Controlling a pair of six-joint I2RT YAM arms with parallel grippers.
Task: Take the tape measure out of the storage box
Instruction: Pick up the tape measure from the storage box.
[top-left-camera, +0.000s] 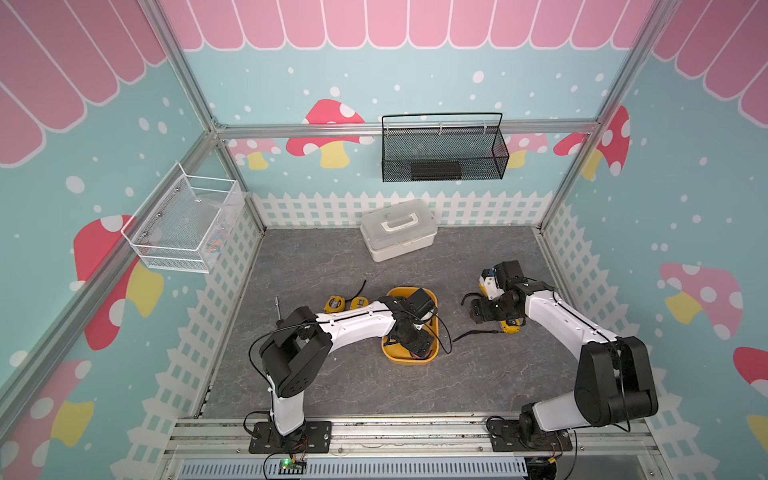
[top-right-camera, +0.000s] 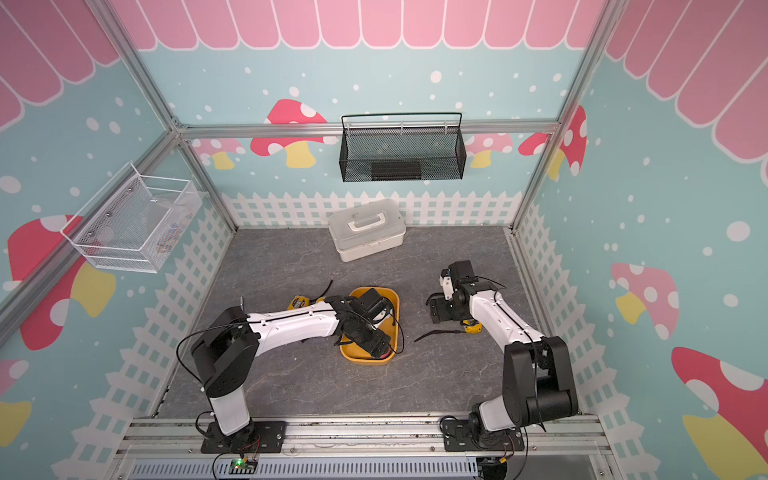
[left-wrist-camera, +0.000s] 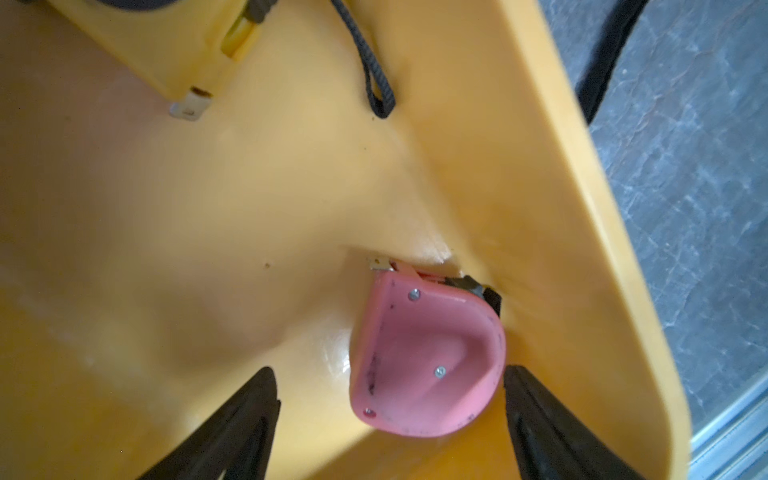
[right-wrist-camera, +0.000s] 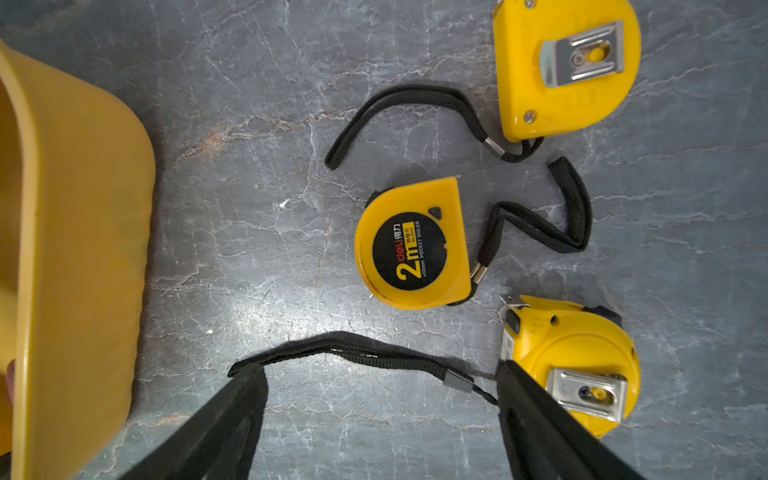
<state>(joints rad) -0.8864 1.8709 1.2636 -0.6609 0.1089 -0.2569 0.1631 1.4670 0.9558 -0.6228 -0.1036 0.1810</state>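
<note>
Top views first: the left arm (top-left-camera: 353, 322) dips into the storage box (top-left-camera: 390, 352) and hides its contents.

Left wrist now: the left claw (left-wrist-camera: 388, 374) is spread wide, straddling a pink tape measure (left-wrist-camera: 424, 361) that lies flat in the box's corner, hard against the wall. It looks like a hard, smooth, fairly light shell, so it could slip. I'd pinch it across the straight and curved edges. A yellow tape measure (left-wrist-camera: 166, 45) sits deeper in the box.

Right wrist: the right claw (right-wrist-camera: 376, 368) is wide and empty over three more tape measures (right-wrist-camera: 415, 249) on the table (right-wrist-camera: 249, 208).
</note>
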